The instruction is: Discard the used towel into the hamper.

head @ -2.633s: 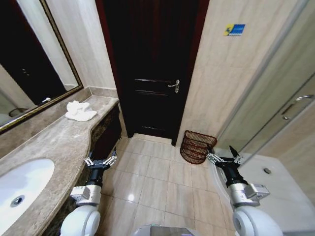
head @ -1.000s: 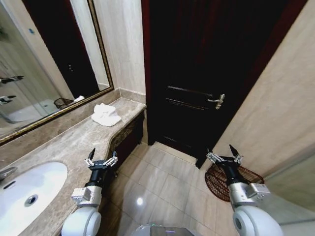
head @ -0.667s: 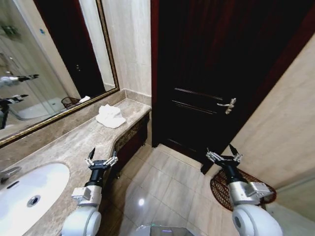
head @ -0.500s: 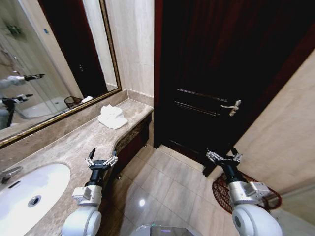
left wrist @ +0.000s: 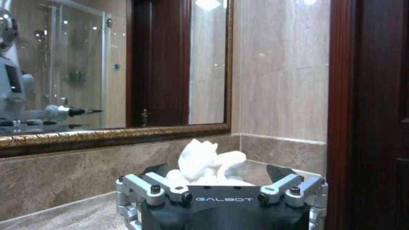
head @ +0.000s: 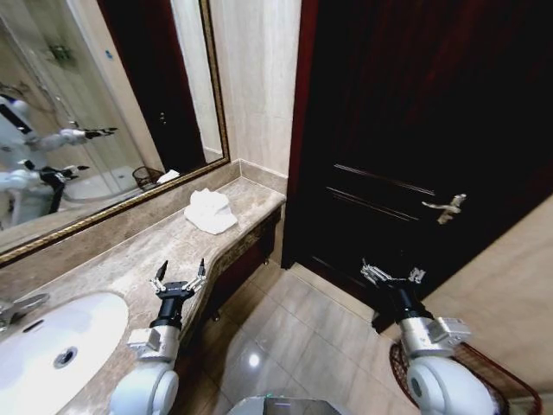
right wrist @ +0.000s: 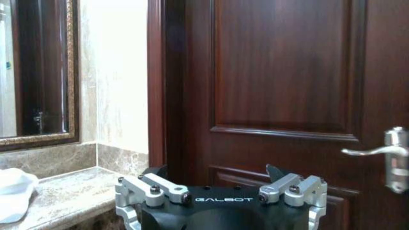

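Hamper [head: 484, 380] seen only in part: cut by the head view's lower right corner and half covered by the right arm. Dark reddish-brown slats and rim band made out on the floor near the tan wall.

Towel [head: 210, 210] lies crumpled on the far end of the marble counter [head: 130, 251], just below the gilt-framed mirror [head: 104, 112]. White, soft folds, bunched into a peak in the left wrist view [left wrist: 208, 160]. In the right wrist view only an edge of it is caught [right wrist: 13, 194].

Left gripper [head: 179, 274] held above the counter edge, fingers spread apart, nothing between them. Right gripper [head: 393, 274] held over the tiled floor before the dark wooden door [head: 415, 130], fingers likewise spread and empty. Both well apart from towel and hamper.

White basin [head: 52, 346] sunk in the counter, cut off at the left. Silver lever handle [head: 445, 208] on the door. Floor tiles glossy, beige.
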Robot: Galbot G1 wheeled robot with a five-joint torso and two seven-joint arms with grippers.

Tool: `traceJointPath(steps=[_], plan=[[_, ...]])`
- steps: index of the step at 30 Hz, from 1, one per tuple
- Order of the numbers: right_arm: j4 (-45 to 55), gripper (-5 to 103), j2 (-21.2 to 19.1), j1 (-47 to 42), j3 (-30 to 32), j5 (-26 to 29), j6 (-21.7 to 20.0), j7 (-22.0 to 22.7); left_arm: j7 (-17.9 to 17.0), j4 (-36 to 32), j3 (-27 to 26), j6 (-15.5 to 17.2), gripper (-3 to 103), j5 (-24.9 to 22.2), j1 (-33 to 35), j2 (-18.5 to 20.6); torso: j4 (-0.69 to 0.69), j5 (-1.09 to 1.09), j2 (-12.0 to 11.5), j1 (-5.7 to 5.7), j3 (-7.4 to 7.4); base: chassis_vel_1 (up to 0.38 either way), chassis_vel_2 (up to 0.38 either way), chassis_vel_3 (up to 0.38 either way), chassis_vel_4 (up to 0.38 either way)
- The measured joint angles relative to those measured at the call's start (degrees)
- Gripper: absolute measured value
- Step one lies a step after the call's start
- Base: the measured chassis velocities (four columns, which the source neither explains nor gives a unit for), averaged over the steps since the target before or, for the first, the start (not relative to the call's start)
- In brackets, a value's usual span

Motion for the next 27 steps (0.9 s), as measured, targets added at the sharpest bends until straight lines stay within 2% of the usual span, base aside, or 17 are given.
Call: traceJointPath(steps=[27], plan=[[0.4, 100, 0.9, -0.6, -0.4, -0.5, 0.0, 0.0, -0.1, -0.5, 0.2, 0.2, 100, -0.5, 0.5, 1.0, 0.01, 0.02, 0.0, 0.0, 0.0, -0.075, 0.12, 0.123, -0.075]])
